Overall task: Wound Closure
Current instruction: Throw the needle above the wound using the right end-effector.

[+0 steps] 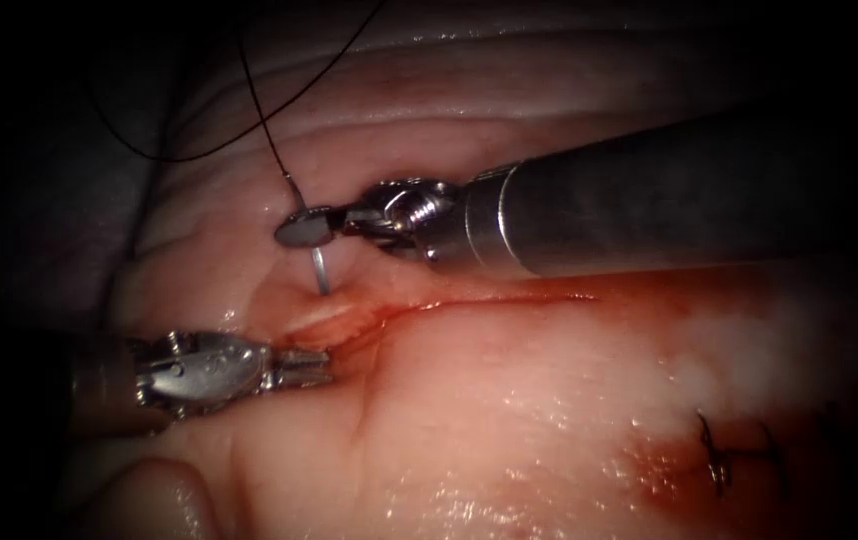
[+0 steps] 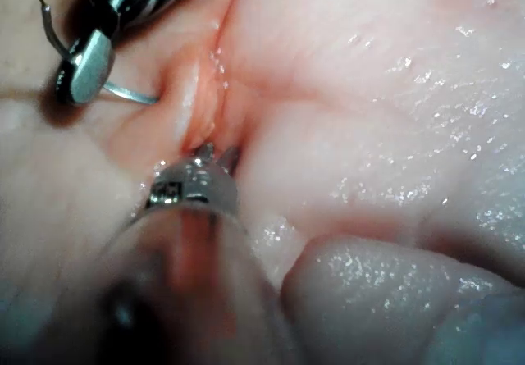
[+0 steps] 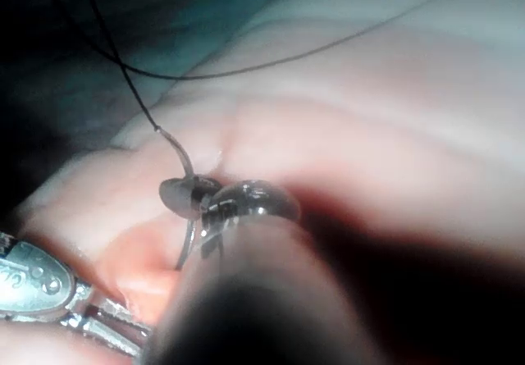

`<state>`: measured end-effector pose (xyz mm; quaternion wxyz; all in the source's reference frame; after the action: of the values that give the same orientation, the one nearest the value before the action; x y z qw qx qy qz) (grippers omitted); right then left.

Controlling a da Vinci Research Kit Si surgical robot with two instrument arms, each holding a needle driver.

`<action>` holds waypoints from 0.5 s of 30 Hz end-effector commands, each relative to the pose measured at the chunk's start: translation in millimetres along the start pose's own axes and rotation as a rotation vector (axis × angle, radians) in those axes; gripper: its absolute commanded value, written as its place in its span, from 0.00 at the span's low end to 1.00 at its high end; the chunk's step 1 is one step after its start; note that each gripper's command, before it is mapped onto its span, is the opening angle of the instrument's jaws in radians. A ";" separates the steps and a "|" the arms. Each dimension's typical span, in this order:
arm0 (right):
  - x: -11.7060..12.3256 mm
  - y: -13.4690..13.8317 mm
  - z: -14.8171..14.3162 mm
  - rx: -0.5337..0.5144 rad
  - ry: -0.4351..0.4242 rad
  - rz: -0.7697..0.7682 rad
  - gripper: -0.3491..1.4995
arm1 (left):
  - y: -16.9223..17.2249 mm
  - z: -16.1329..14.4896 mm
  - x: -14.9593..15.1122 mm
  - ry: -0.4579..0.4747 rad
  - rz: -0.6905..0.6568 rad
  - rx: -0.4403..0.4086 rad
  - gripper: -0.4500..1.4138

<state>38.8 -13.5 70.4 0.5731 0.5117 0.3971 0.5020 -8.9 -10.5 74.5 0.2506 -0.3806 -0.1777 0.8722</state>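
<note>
The right tool (image 1: 305, 228) has its jaws clamped on the needle (image 1: 318, 268) near its thread end. Past the jaws, the needle curves down and its point enters the tissue (image 1: 549, 400) just beyond the cut (image 1: 429, 305), at the cut's left end. The short tail of the needle rises on the other side of the jaws, and the thread (image 1: 259, 110) runs from it up and away over the tissue. The left tool (image 1: 311, 366) lies on the near side of the cut, across it from the right tool, with its tips at the cut's lip just below where the needle goes in. Its jaws stand slightly apart, and I cannot tell whether they pinch the tissue. In the left wrist view the left tool's tips (image 2: 215, 153) touch the raised lip, and the needle (image 2: 131, 94) meets the tissue just beside them. Earlier stitches (image 1: 739, 455) sit well off to the right.
</note>
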 end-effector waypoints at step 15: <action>1.4 -1.5 0.5 -0.023 0.147 -0.170 0.45 | 0.0 0.2 0.0 -0.001 -0.002 -0.002 0.23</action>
<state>38.9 -12.2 68.4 0.5877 0.4338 0.4702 0.4953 -8.5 -10.2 74.1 0.2509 -0.3797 -0.1781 0.8724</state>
